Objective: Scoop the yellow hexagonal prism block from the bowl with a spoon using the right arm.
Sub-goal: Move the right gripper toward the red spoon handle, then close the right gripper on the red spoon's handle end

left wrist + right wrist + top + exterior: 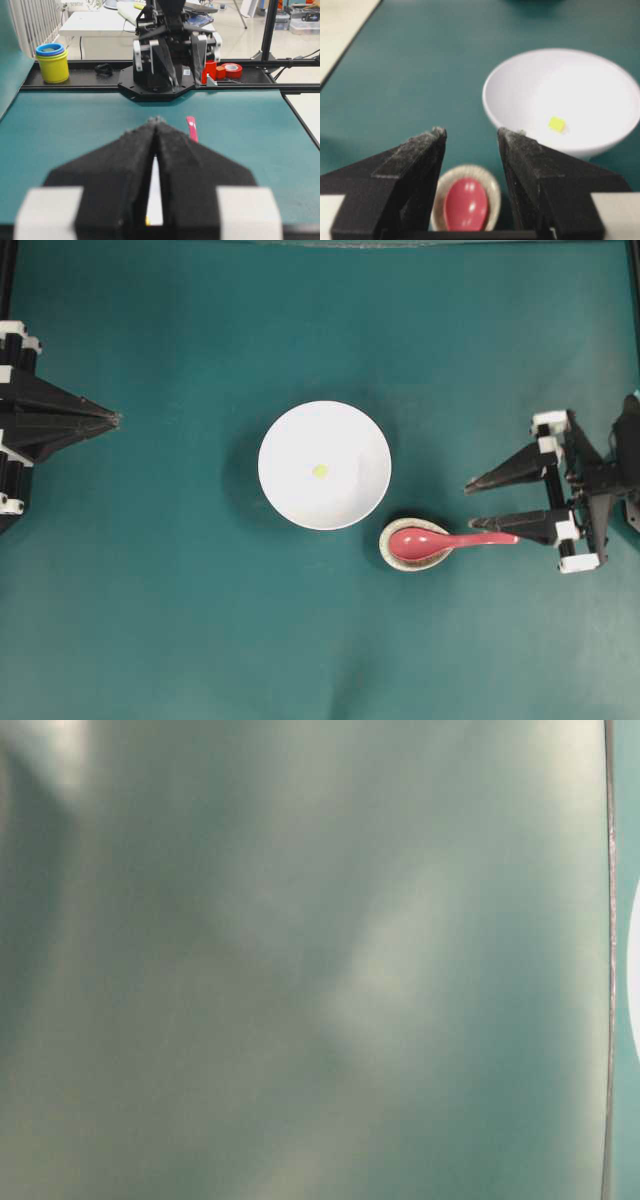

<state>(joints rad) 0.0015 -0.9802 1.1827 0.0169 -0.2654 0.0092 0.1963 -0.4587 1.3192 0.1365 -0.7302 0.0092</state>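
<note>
A teal worktop (pixel 150 620) is seen from overhead, with a large white bowl (pixel 324 465) set near its middle. The yellow hexagonal prism block (pixel 319 471) is found lying on the bowl's inner floor, close to the centre, touched by nothing. Just beside the bowl, toward the near right edge of the worktop, a small speckled dish (pixel 412 558) is placed, and the head of the pink-red spoon (pixel 440 541) is cradled in it. The spoon's handle is pointed toward the right edge of the worktop.

The right pincer (pixel 468 504) is held at the right side of the worktop with its fingers spread wide apart; nothing is clamped between them. One finger is seen lying over the end of the spoon's handle in the overhead view, though contact cannot be told. From the right wrist view, the spoon's head and dish are framed between the parted fingers, with the bowl beyond.

The left pincer (pixel 116 419) is kept at the left edge of the worktop, its fingers pressed together on nothing.

The table-level view is blurred and shows little.
</note>
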